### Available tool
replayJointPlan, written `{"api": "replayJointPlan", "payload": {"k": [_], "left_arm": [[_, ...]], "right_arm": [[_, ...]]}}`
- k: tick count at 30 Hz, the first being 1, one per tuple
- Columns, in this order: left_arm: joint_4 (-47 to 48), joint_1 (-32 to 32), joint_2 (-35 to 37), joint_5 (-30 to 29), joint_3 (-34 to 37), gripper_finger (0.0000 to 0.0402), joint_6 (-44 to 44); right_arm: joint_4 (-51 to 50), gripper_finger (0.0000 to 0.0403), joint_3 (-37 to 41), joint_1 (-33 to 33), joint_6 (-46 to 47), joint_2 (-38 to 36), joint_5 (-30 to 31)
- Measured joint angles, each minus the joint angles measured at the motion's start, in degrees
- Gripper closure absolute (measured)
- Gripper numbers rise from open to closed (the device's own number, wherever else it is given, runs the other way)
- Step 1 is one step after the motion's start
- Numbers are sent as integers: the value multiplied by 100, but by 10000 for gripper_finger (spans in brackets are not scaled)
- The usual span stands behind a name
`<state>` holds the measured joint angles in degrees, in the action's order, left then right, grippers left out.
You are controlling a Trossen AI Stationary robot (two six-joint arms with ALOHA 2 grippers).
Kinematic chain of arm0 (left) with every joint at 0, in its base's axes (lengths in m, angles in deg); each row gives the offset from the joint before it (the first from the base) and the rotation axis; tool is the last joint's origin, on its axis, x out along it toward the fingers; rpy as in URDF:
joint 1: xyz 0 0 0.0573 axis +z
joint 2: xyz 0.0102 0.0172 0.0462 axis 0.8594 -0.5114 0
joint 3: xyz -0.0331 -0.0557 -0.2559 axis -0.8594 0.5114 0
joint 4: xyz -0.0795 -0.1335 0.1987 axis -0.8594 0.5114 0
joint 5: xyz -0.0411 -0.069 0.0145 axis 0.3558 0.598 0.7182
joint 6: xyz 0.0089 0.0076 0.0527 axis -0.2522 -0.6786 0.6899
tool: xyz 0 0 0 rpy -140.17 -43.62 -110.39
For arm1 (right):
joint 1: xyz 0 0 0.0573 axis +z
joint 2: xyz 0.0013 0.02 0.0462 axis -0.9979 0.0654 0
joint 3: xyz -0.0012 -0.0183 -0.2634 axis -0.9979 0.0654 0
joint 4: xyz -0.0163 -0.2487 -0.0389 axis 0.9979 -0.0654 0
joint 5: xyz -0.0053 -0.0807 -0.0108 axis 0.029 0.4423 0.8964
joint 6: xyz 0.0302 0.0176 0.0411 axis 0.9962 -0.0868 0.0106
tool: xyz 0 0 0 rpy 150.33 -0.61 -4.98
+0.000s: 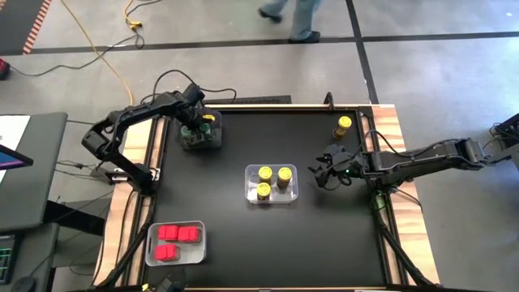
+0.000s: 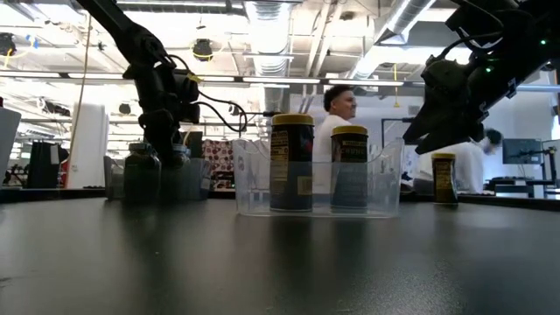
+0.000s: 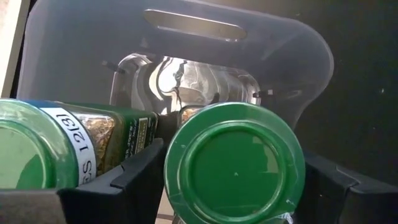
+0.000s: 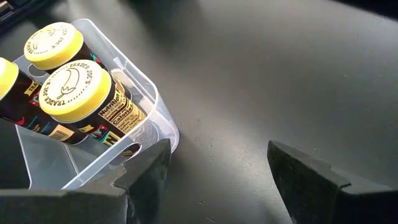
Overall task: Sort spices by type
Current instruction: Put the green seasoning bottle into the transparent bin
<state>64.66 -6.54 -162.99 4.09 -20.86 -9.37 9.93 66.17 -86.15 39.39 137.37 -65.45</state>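
Observation:
My left gripper (image 1: pixel 197 128) points down into a clear bin (image 1: pixel 212 144) at the table's far left. In the bin stand two green-lidded spice jars. Its open fingers stand close on either side of one upright jar (image 3: pixel 233 165); the other jar (image 3: pixel 37 149) is beside it. My right gripper (image 1: pixel 324 174) hangs open and empty to the right of the middle bin (image 1: pixel 247 182), which holds three yellow-lidded jars (image 4: pixel 73 90). One yellow-lidded jar (image 1: pixel 344 126) stands alone on the table at the far right. Red blocks (image 1: pixel 177 235) lie in a bin near the front left. My left gripper has one finger (image 3: pixel 134 177) on each side of the green lid's rim (image 3: pixel 171 155), coming from above. Whether the fingers touch the jar cannot be told. The jar stands upright on the bin's floor.
The black tabletop (image 1: pixel 324 243) is bare at the front right and between the bins. A person (image 1: pixel 296 16) walks on the floor beyond the far edge, and another person (image 2: pixel 341 105) shows in the room behind the table.

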Motion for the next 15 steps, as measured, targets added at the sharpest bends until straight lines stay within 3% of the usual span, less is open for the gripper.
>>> {"api": "replayJointPlan", "payload": {"k": [15], "left_arm": [[0, 0, 310, -7, -7, 125, -42]], "right_arm": [[1, 107, 0, 0, 0, -2, -2]]}}
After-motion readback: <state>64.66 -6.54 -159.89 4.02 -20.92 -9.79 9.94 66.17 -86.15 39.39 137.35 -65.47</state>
